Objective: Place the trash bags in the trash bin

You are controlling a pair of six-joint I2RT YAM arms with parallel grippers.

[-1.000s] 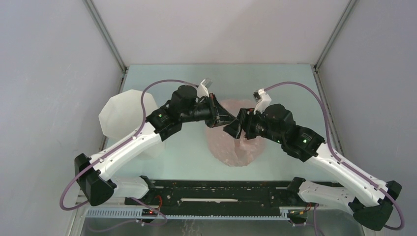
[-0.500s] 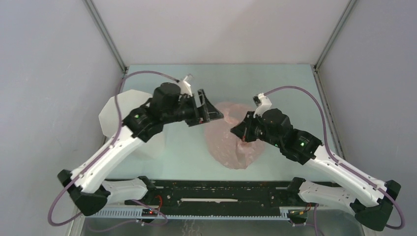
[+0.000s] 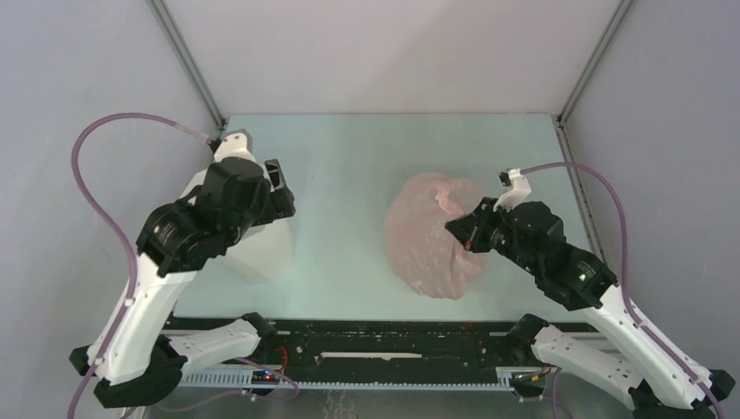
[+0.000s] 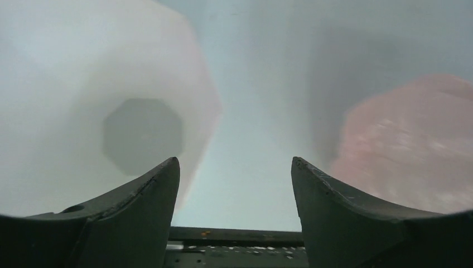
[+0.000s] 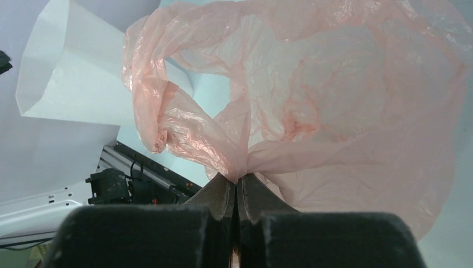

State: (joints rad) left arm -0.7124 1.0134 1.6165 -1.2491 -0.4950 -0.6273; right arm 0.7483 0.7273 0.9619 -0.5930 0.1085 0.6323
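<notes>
The pale-pink trash bag (image 3: 428, 240) hangs bunched right of the table's middle. My right gripper (image 3: 471, 234) is shut on a gathered fold of it, and in the right wrist view the closed jaws (image 5: 239, 181) pinch that fold with the trash bag (image 5: 346, 95) spread out beyond them. The white faceted trash bin (image 3: 266, 251) stands at the left, mostly hidden under my left arm. My left gripper (image 3: 281, 190) is above it, open and holding nothing. The left wrist view shows the gripper (image 4: 234, 163), the bin's inside (image 4: 111, 84) and the bag (image 4: 407, 145), blurred.
Grey walls close in the table on three sides, with metal posts at the back corners. A black rail (image 3: 393, 336) runs along the near edge between the arm bases. The pale green tabletop (image 3: 349, 192) lies between bin and bag.
My left gripper opened, let go of the bag and swung left and up over the bin. My right gripper shut on the bag and drew it to the right.
</notes>
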